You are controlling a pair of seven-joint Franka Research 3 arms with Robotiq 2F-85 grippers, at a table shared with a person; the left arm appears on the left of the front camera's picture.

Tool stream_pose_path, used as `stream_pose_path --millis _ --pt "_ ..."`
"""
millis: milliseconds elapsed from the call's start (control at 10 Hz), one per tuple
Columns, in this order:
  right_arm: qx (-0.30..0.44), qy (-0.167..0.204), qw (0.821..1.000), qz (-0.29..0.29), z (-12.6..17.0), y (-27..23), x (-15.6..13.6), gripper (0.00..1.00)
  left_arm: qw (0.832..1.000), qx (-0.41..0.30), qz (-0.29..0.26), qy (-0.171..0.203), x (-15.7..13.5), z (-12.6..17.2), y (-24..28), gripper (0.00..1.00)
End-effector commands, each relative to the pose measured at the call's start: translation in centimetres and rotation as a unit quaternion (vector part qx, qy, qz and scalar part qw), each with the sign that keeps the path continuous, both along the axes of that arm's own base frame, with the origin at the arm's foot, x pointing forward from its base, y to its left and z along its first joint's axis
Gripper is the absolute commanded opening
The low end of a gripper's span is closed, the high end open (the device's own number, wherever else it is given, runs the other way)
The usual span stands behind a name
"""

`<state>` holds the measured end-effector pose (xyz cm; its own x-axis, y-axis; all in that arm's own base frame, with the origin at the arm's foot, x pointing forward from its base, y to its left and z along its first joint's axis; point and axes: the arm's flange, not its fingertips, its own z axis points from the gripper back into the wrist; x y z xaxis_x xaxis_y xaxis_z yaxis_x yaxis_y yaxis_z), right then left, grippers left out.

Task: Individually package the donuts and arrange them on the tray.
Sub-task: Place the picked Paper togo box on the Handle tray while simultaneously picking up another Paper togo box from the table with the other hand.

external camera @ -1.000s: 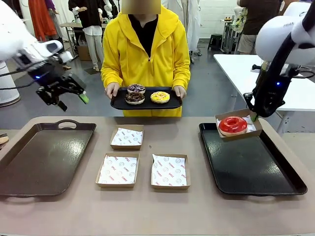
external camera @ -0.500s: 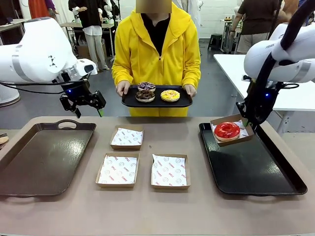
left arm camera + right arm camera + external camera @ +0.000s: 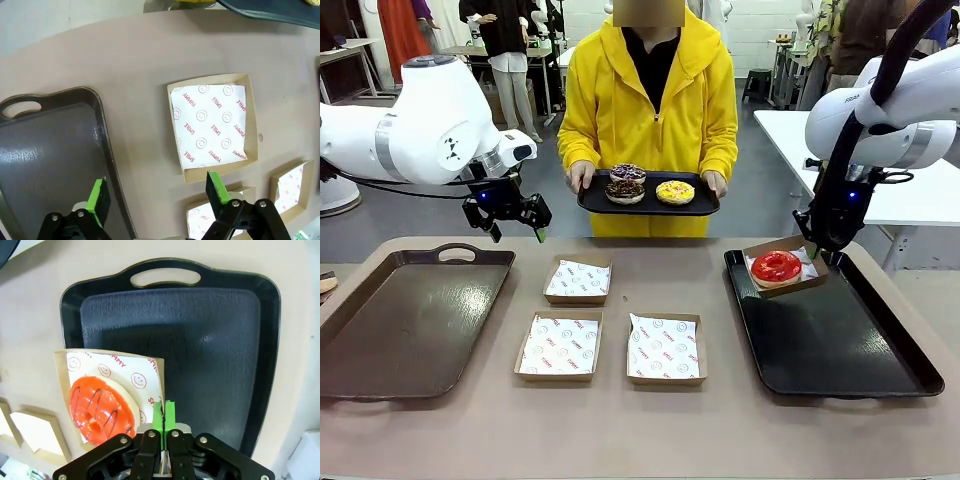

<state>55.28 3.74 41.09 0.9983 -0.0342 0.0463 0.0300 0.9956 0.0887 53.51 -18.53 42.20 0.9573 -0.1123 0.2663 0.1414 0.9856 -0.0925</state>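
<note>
A glossy red donut point(image 3: 776, 266) lies in a paper-lined brown box point(image 3: 798, 247), and my right gripper point(image 3: 816, 249) is shut on that box's edge, holding it tilted just over the far left corner of the black tray point(image 3: 840, 345). In the right wrist view the red donut point(image 3: 100, 406) sits left of the closed gripper point(image 3: 164, 416). A person holds a small black tray point(image 3: 650, 205) carrying the purple-white donut point(image 3: 627, 172), the dark chocolate donut point(image 3: 619, 190) and the yellow donut point(image 3: 674, 192). My left gripper point(image 3: 518, 232) hangs open and empty above the table's back left, beside that small tray.
Three empty paper-lined boxes point(image 3: 578, 279), point(image 3: 559, 345), point(image 3: 663, 347) lie mid-table. A large brown tray point(image 3: 405, 320) fills the left side. In the left wrist view the open gripper point(image 3: 158, 195) hovers between the brown tray point(image 3: 50, 160) and an empty box point(image 3: 212, 125).
My left arm swung right, toward the person's tray. My right gripper carried the boxed red donut down and left over the black tray. The person shifted the small tray slightly right.
</note>
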Motion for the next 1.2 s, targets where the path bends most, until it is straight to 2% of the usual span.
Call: stream_pose_path --millis 0,700,800,900,1100 --pt "0.000 -0.005 1.000 -0.001 0.1 -0.1 -0.5 0.01 1.000 0.006 0.002 -0.003 0.2 0.2 0.6 1.00" --pt "0.000 -0.001 1.000 0.000 0.1 0.0 0.0 0.01 1.000 0.001 0.004 0.000 0.2 0.0 0.5 1.00" --pt "-0.003 -0.004 1.000 -0.009 -0.3 0.2 0.0 0.01 0.998 0.002 0.053 0.018 1.1 -0.1 -0.6 1.00" --pt "-0.008 0.001 1.000 -0.017 -0.6 0.3 0.3 0.01 0.997 0.016 0.063 0.029 1.5 -0.3 -1.2 1.00" --pt "-0.031 -0.002 0.999 -0.023 0.0 0.7 1.0 0.01 0.990 0.036 0.104 0.087 2.0 -0.9 -2.3 1.00"
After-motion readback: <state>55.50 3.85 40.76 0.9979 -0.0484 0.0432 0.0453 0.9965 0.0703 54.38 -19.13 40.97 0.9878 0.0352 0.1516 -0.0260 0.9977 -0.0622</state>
